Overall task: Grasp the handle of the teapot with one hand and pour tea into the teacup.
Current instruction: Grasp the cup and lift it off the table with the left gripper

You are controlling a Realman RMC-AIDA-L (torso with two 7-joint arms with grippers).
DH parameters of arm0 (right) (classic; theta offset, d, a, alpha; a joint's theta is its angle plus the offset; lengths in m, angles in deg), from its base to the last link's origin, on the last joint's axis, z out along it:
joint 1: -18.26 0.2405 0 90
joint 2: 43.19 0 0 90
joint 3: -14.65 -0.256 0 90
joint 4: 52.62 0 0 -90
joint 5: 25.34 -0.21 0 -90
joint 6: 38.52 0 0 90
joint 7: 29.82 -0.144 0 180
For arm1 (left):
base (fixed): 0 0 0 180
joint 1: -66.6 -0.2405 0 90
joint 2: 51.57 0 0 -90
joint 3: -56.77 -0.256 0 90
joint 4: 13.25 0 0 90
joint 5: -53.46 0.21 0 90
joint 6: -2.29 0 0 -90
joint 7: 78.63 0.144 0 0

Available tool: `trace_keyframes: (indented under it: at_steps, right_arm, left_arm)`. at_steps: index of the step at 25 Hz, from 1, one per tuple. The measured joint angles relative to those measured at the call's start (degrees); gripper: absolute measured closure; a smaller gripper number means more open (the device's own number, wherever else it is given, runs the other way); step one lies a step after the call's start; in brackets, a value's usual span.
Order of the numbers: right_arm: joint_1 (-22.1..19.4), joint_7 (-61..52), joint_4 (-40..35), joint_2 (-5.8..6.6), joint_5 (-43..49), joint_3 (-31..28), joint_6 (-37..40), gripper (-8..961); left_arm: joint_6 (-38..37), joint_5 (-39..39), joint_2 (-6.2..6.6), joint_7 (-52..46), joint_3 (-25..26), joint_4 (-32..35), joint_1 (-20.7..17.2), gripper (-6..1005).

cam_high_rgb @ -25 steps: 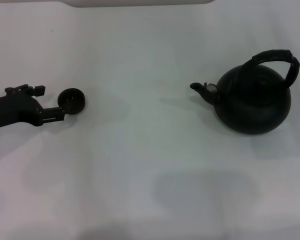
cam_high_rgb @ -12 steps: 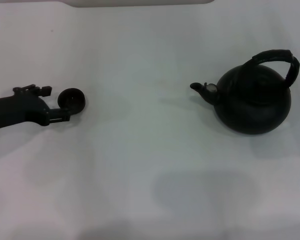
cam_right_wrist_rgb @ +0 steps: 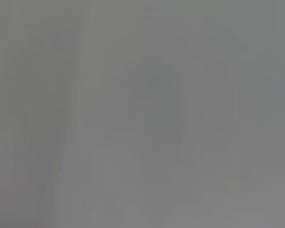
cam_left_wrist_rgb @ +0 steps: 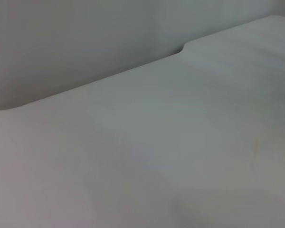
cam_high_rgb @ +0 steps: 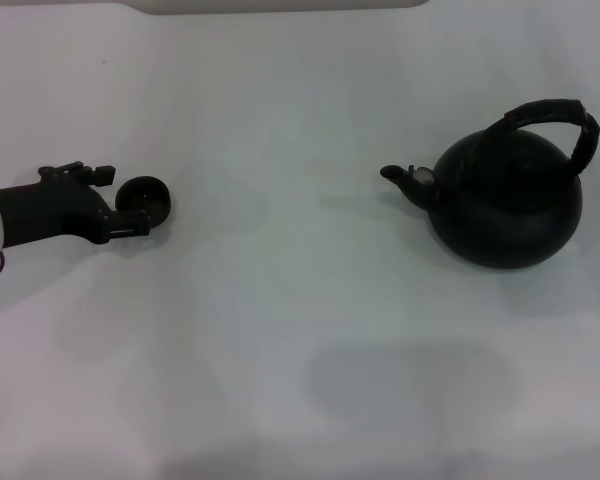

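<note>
Head view looks down over the white table (cam_high_rgb: 300, 330); left wrist skims it closely.

Surface (cam_right_wrist_rgb: 142, 114): plain grey, fills the whole right wrist view
Texture: smooth, with faint darker and lighter patches only
Objects: cannot tell any apart
Fingers: not seen here, so no place can be given relative to them

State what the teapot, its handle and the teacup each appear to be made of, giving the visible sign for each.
The teapot: probably cast iron or dark ceramic; matte black, no gloss, heavy round body.
The handle: looks wrapped, maybe cord or rattan; ridged, thick black arch.
The teacup: likely the same matte black ware as the pot; dull rim, dark inside. The left claw sits against it.
</note>
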Motion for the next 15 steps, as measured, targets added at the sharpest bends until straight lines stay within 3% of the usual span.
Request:
trace_keyframes:
  at_steps: [15]
  right_arm:
    - [-0.13,0.38,-0.73,0.0,-0.1,0.11,0.51,77]
  left_arm:
    - [0.0,0.09,0.05,-2.67,-0.01,-0.42,0.0,128]
